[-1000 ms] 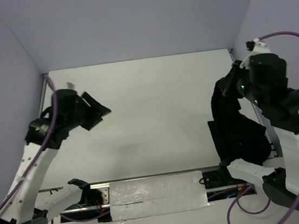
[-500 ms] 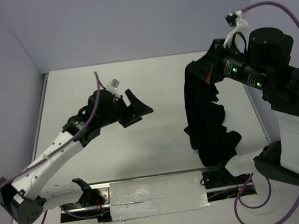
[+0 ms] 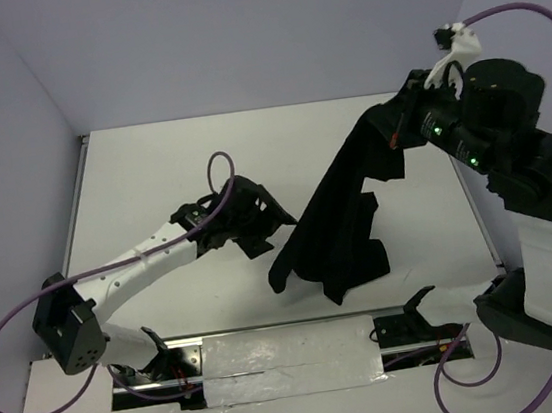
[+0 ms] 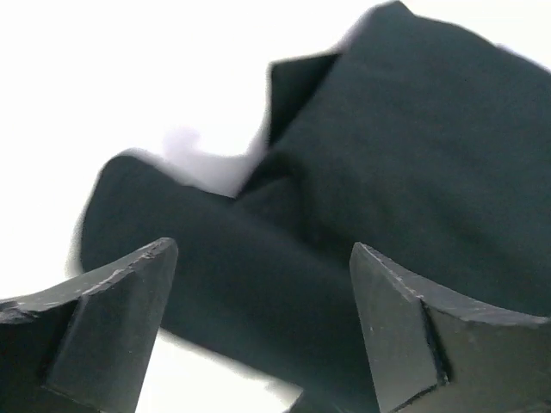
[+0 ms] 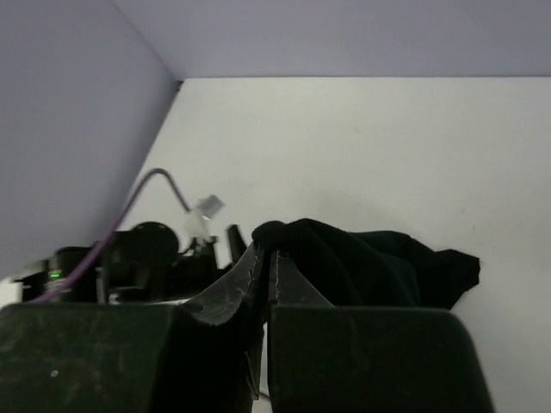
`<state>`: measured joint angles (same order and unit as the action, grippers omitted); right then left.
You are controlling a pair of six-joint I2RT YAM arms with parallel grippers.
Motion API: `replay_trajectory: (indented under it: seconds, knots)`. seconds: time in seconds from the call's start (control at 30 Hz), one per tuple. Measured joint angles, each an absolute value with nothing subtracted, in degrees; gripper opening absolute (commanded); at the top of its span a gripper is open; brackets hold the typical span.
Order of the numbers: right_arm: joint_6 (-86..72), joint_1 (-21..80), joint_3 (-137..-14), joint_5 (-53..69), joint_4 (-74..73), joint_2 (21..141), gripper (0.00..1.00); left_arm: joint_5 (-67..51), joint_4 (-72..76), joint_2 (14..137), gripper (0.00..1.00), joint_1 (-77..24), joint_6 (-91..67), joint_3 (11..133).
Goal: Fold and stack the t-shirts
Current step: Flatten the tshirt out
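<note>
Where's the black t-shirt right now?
In the top view, right of centre: the black t-shirt hangs from the right end effector, its lower end beside the open left end effector.

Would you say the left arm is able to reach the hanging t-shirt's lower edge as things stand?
Probably yes: the left gripper, jaws open, sits right beside the lower corner of the t-shirt, with nothing between them.
</note>
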<state>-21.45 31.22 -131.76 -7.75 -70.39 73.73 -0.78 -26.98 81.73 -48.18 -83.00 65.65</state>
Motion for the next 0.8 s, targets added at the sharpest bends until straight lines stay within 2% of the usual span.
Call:
replay_trajectory:
  seconds: [0.07, 0.27, 0.37, 0.63, 0.7, 0.8]
  knots:
    - [-20.5, 31.1, -123.1, -8.3, -68.4, 70.9, 0.00, 2.9, -31.2, 80.1, 1.00, -47.4, -84.9, 65.3]
    - [-19.1, 30.1, -95.6, -8.6, -62.4, 65.4, 0.00, 10.2, -41.3, 78.7, 1.00, -42.0, -87.4, 64.1]
    - [-19.0, 28.9, -87.1, -8.6, -60.8, 65.5, 0.00, 10.1, -43.9, 79.9, 0.97, -43.2, -89.8, 63.0]
    - [-18.9, 25.5, -83.7, -9.0, -55.2, 63.2, 0.00, 3.6, -40.3, 88.3, 0.80, -50.0, -97.0, 57.8]
    - [-18.7, 24.6, -82.8, -8.6, -54.2, 61.9, 0.00, 2.6, -38.7, 89.8, 0.79, -51.1, -98.6, 57.7]
    - [-18.2, 23.4, -81.3, -7.7, -53.3, 60.6, 0.00, 1.7, -36.0, 91.2, 0.65, -53.3, -100.9, 57.9]
